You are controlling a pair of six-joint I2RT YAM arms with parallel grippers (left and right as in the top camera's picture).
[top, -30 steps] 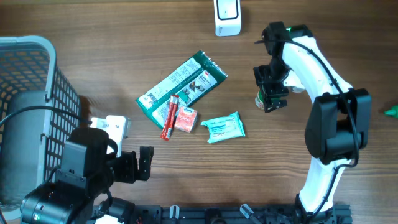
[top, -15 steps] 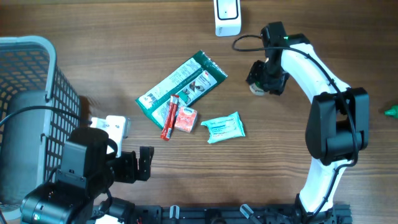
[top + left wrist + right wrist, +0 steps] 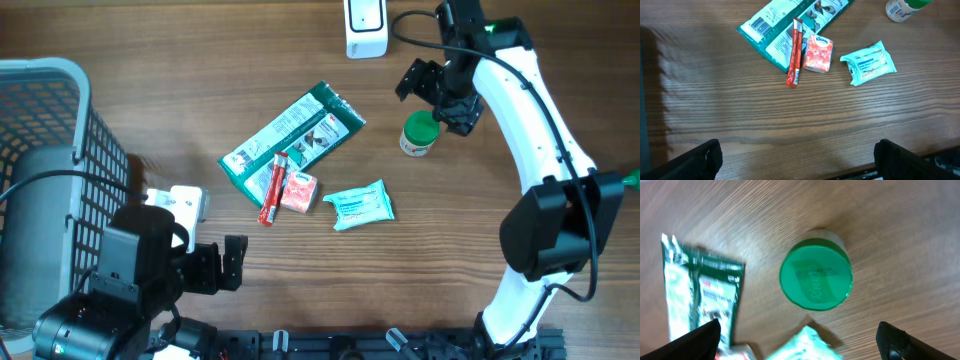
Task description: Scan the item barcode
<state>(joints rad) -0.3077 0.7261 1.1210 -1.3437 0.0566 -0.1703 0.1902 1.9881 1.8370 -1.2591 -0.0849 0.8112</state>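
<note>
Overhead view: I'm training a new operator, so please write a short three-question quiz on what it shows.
1. True or false: the right gripper is clamped on the small jar.
2. Which item lies partly on the green pouch? A) red stick B) teal wipes pack C) white scanner
3. Fill in: the small jar's lid is ____.
Key: 1 false, its jaws stand open and the jar is not held; 2 A; 3 green.
</note>
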